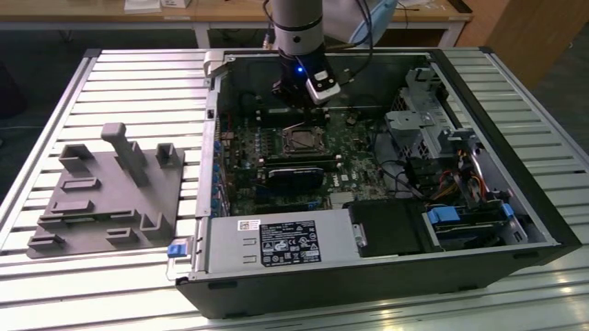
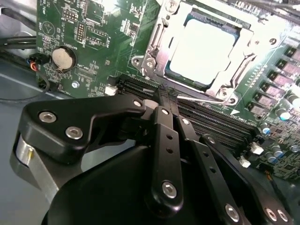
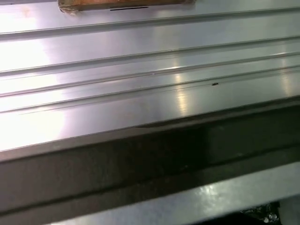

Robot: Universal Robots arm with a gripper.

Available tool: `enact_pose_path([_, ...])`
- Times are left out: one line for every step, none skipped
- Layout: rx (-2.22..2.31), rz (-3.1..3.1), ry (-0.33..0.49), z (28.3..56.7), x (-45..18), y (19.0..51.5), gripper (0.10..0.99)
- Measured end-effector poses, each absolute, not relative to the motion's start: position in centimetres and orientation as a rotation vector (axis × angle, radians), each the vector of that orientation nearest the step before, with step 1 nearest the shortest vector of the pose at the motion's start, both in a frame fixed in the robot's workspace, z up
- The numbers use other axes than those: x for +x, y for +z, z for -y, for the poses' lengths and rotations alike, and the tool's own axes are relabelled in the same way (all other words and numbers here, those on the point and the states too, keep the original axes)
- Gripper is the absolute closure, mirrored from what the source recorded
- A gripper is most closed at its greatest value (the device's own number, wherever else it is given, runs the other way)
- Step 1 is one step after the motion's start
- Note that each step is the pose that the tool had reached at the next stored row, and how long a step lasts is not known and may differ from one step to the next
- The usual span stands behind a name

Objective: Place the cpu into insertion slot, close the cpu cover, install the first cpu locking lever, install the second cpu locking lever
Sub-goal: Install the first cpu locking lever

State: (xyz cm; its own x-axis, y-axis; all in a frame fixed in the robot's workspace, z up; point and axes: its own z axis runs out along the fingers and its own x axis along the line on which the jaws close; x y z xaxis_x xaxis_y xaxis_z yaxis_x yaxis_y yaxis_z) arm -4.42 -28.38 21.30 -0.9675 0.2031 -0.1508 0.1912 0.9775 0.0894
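Now cpu (image 2: pixel 201 50) flat, face up

The cpu (image 2: pixel 201 51) has a smooth pale metal face; the cpu cover (image 2: pixel 161 41) is shiny silvery metal.

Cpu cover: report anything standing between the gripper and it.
Nothing visible does. In the second wrist view the gripper is close to the cpu cover, which lies over the cpu; only a thin metal lever and low memory slots lie between them.
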Motion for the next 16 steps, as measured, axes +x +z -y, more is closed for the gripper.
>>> enact_pose_path([0.302, -2.964, 0.111, 28.3, -4.44, 21.26, 0.98])
enact_pose_path([0.305, -2.964, 0.11, 28.23, -4.46, 21.22, 0.98])
enact_pose_path([0.307, -2.964, 0.11, 28.18, -4.48, 21.18, 0.98])
enact_pose_path([0.308, -2.963, 0.11, 28.16, -4.49, 21.14, 0.98])
enact_pose_path([0.308, -2.963, 0.11, 28.16, -4.49, 21.11, 0.98])
enact_pose_path([0.308, -2.963, 0.11, 28.16, -4.5, 21.07, 0.98])
enact_pose_path([0.308, -2.961, 0.11, 28.16, -4.51, 21.02, 0.98])
enact_pose_path([0.308, -2.96, 0.11, 28.16, -4.53, 20.95, 0.98])
enact_pose_path([0.308, -2.959, 0.111, 28.16, -4.55, 20.88, 0.98])
enact_pose_path([0.308, -2.958, 0.111, 28.16, -4.57, 20.82, 0.98])
enact_pose_path([0.308, -2.957, 0.111, 28.16, -4.6, 20.76, 0.98])
enact_pose_path([0.307, -2.956, 0.111, 28.16, -4.63, 20.72, 0.98])
enact_pose_path([0.307, -2.955, 0.111, 28.16, -4.65, 20.67, 0.98])
enact_pose_path([0.307, -2.955, 0.111, 28.16, -4.66, 20.61, 0.98])
enact_pose_path([0.307, -2.955, 0.111, 28.16, -4.66, 20.56, 0.98])
enact_pose_path([0.308, -2.955, 0.111, 28.16, -4.66, 20.5, 0.98])
